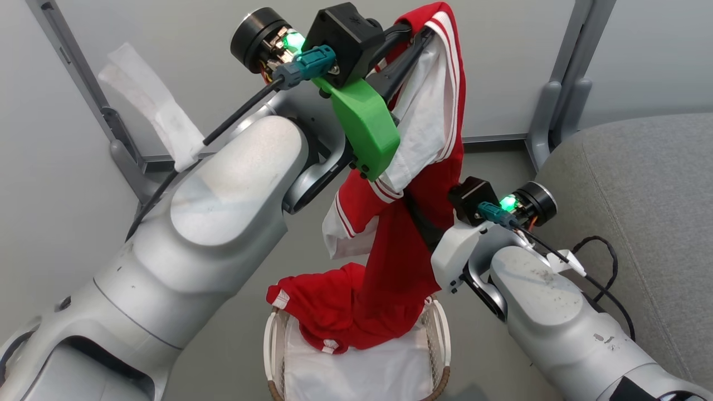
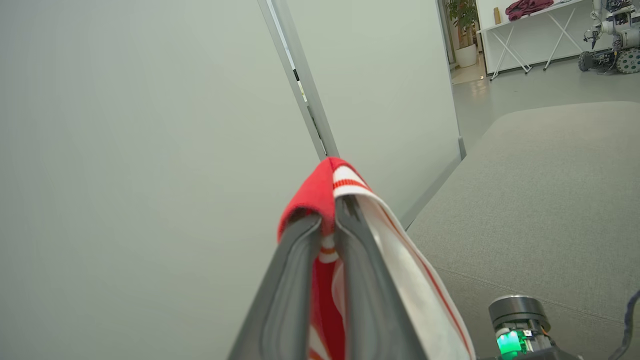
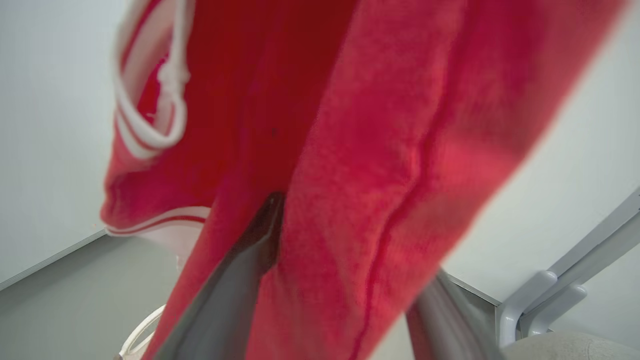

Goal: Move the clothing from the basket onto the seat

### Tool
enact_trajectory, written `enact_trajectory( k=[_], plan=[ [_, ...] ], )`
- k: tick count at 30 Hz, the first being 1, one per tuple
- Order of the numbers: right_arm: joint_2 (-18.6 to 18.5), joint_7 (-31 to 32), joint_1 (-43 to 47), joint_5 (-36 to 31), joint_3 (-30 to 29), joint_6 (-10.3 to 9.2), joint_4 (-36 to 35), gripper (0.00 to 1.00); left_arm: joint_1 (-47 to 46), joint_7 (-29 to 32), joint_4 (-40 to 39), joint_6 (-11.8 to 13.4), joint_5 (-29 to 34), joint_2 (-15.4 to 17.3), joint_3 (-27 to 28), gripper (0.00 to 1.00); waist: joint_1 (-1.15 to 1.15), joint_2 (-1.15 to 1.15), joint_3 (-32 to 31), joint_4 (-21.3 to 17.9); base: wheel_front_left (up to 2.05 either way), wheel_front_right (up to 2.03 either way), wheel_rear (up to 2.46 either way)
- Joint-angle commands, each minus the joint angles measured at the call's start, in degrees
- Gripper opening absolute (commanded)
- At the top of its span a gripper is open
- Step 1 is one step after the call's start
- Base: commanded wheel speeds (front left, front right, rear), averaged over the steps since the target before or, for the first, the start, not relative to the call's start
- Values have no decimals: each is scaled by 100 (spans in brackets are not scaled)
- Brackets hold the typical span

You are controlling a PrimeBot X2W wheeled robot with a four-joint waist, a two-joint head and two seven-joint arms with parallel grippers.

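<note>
The red clothing [image 1: 401, 267] with white stripes hangs in a long column. Its top edge is pinched in my left gripper [image 1: 422, 32], which is raised high and shut on a striped fold [image 2: 312, 192]. The lower end still rests on the white liner of the basket [image 1: 440, 334], bottom centre. My right gripper [image 1: 421, 223] reaches into the hanging middle of the garment. In the right wrist view its fingers [image 3: 235, 290] stand wide apart with the red fabric [image 3: 350, 125] between them. The grey seat [image 1: 640, 184] lies to the right, beyond the right arm.
Pale partition panels on grey metal posts [image 1: 551, 111] stand behind the basket. A strip of white cloth [image 1: 150, 111] hangs on my left arm's cable. A black cable [image 1: 604, 262] loops over the seat edge. Far off are a white table [image 2: 525, 30] and another robot [image 2: 612, 30].
</note>
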Motion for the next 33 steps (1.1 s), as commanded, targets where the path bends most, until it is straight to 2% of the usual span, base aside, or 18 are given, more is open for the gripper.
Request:
enact_trajectory(
  k=[1,12,13,15,16,17,18,19,33],
  plan=[
    [-23,-12,-116,134,101,-6,65,0,56,7,-18,29,-72,62,31,0,0,0,4,26,0,0,0],
    [-293,-12,-59,661,329,-6,-219,0,442,-79,218,252,-291,472,279,0,0,0,26,-72,0,0,0],
    [-321,-13,-42,704,315,-6,-273,0,498,-112,284,264,-320,510,302,10,0,0,30,-97,0,0,0],
    [-364,-12,-17,753,325,-6,-377,0,597,-170,417,297,-383,565,356,36,0,0,39,-142,0,0,0],
    [-392,-12,-12,777,333,-6,-424,0,643,-200,481,311,-404,592,380,44,0,0,42,-162,0,0,0],
    [-429,-13,-2,798,324,-6,-490,0,694,-240,561,317,-426,625,404,64,0,0,46,-187,0,0,0],
    [-454,-13,11,811,310,-6,-543,0,740,-273,629,333,-438,646,419,95,0,0,51,-208,0,0,0],
    [-477,-12,38,832,309,-6,-596,0,810,-300,714,343,-471,661,432,100,0,0,54,-232,0,0,0],
    [-737,-13,142,1083,190,-6,-951,0,1569,-652,1257,308,-671,557,318,100,0,0,86,-433,0,0,0]
  ],
)
